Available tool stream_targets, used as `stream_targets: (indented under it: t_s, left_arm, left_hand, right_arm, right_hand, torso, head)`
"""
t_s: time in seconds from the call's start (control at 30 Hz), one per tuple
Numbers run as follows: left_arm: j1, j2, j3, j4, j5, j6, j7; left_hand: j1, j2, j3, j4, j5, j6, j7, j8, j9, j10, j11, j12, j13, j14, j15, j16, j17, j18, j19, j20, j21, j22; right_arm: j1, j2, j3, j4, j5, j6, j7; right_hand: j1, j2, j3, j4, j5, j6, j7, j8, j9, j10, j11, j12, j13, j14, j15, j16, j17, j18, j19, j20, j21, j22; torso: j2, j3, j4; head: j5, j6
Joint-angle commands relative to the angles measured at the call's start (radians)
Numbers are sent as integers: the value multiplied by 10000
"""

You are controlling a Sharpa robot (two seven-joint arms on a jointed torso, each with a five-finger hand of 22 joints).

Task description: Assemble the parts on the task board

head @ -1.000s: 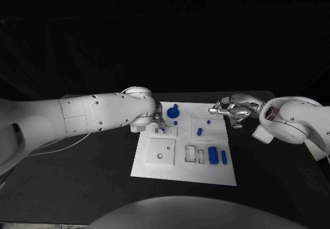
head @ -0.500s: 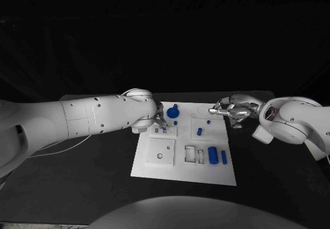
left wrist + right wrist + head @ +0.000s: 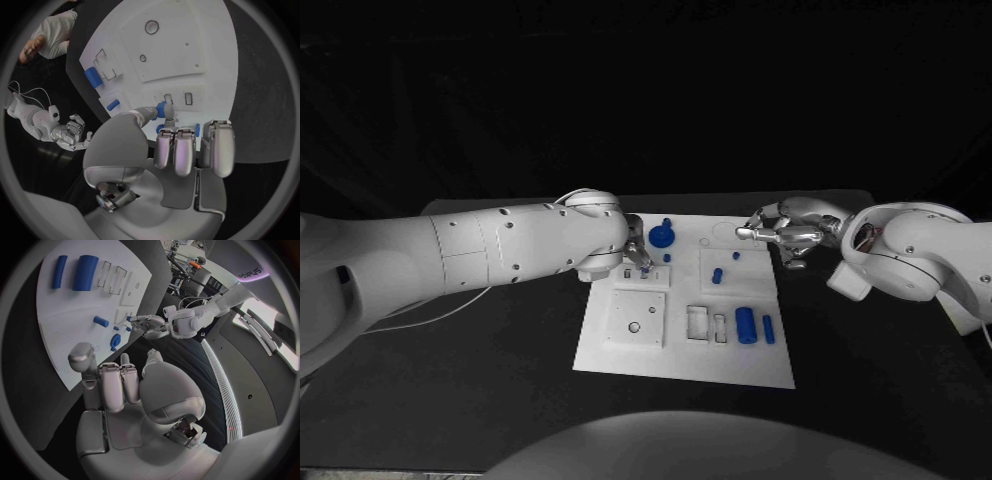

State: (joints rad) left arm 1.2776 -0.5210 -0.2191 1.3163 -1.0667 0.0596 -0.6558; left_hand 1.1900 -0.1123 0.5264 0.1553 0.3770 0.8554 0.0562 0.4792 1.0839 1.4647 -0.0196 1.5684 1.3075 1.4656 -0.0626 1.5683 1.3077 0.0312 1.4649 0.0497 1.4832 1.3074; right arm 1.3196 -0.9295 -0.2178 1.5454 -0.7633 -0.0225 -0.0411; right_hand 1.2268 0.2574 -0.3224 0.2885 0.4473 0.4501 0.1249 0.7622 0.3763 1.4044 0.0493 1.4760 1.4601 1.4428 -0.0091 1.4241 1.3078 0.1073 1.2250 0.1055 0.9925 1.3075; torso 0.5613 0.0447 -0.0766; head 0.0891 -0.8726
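The white task board lies in the middle of the table. My left hand is down on its far left part and pinches a small blue part between thumb and fingertips, right at the board surface beside two small slots. My right hand hovers over the board's far right corner with its fingers loosely bent and apart, holding nothing. On the board I see a blue round knob, a short blue peg, a thick blue cylinder and a slim blue one.
A square plate with a hole and rectangular slots take up the board's near half. Black table top surrounds the board. The thick white left forearm spans the left side of the table.
My left arm has shifted slightly while its hand stays at the same spot on the board with the blue part. The right hand has not moved.
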Motion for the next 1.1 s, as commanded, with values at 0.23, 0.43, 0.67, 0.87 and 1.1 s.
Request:
stream_targets:
  t_s: [0.23, 0.43, 0.67, 0.87, 1.1]
  left_arm:
    - [-9, -3, 3, -19, -51, 171, -41]
    - [-12, -3, 3, -22, -34, 229, -83]
    - [-15, 9, 2, -32, 23, 294, -104]
    - [-24, 14, 1, -55, 61, 312, -110]
    - [-67, 39, -2, -102, 85, 360, -114]
  left_hand:
    - [-18, 109, 171, -127, -49, 27, -133, -48, -2, 1061, -52, 24, 2633, 1052, -78, 25, 2631, 60, 54, -76, -31, 1375]
    - [-25, 114, 172, -124, -55, 33, -131, -49, -2, 1061, -50, 24, 2633, 1052, -76, 25, 2631, 61, 53, -75, -33, 1373]
    - [-29, 117, 172, -122, -58, 36, -131, -50, -3, 1061, -49, 24, 2633, 1052, -76, 25, 2631, 64, 45, -74, -40, 1364]
    - [-29, 117, 172, -122, -58, 36, -131, -50, -3, 1061, -49, 24, 2633, 1052, -76, 25, 2631, 64, 45, -74, -40, 1364]
    - [-41, 124, 172, -116, -67, 43, -128, -52, -3, 1061, -47, 24, 2633, 1052, -74, 25, 2631, 65, 42, -73, -43, 1361]
  right_arm:
    - [-9, 2, -2, -4, 3, 136, 62]
    - [-10, 7, -1, -9, 7, 139, 64]
    - [-11, 13, -1, -17, 19, 175, 44]
    - [-11, 16, -1, -19, 24, 194, 24]
    - [-12, 14, -1, -17, 25, 201, 14]
  right_hand:
    - [75, -7, 57, -27, -38, -31, 14, -60, -16, 18, -77, -35, -477, -46, -4, -49, 1034, 127, -75, -23, -54, 1016]
    - [75, -7, 57, -27, -38, -31, 14, -60, -16, 18, -77, -35, -477, -46, -4, -49, 1034, 127, -75, -23, -54, 1016]
    - [75, -7, 57, -27, -38, -31, 14, -60, -16, 18, -77, -35, -477, -46, -4, -49, 1034, 127, -75, -23, -54, 1016]
    - [75, -7, 57, -27, -38, -31, 14, -60, -16, 18, -77, -35, -477, -46, -4, -49, 1034, 127, -75, -23, -54, 1016]
    - [75, -7, 57, -27, -38, -31, 14, -60, -16, 18, -77, -35, -477, -46, -4, -49, 1034, 127, -75, -23, -54, 1016]
  torso:
    - [-1, 2, 18]
    - [0, 1, 14]
    - [0, -3, 9]
    - [-2, 3, 8]
    - [6, -4, 6]
  head:
    - [-3, 0]
    - [35, 0]
    - [35, 0]
    - [42, 0]
    - [32, 0]
